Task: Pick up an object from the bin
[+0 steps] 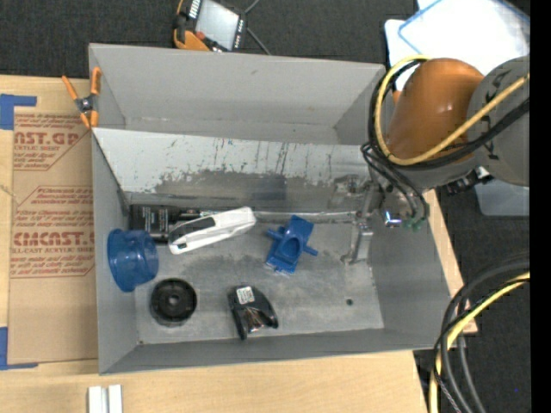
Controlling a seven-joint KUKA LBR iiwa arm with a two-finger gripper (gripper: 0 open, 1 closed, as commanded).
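Grey metal forms the bin (108, 188), its back wall streaked and scuffed with dark marks; among the loose things there is a small white tag on the little black object (251, 311) near the front wall and pale print on the dark boxy item at the left rear, both too small to read; no other writing can be made out on the things in the bin. A blue cup (131, 259) lies on its side at the view's left of the floor, its mouth turned toward the front, and what is inside it cannot be made out; just in front of it sits a black round disc (173, 301) with a raised hub; behind the cup a dark boxy item (155, 218) lies against the foot of the back wall, partly covered by a long white tool (211, 229) with a black underside that slants across it, so its kind is hard to tell. A blue plastic piece (288, 244) of angular shape lies alone near the middle of the floor, apart from the rest. The claw (360, 252) hangs low over bare floor in the right part of the bin, with the blue plastic piece the nearest thing, near it on the view's left and not touching it; whether the claw is apart or together I cannot tell. Above it the wrist carries an orange cover (430, 106) ringed by yellow cables (389, 84), which hide the bin's right rear corner.
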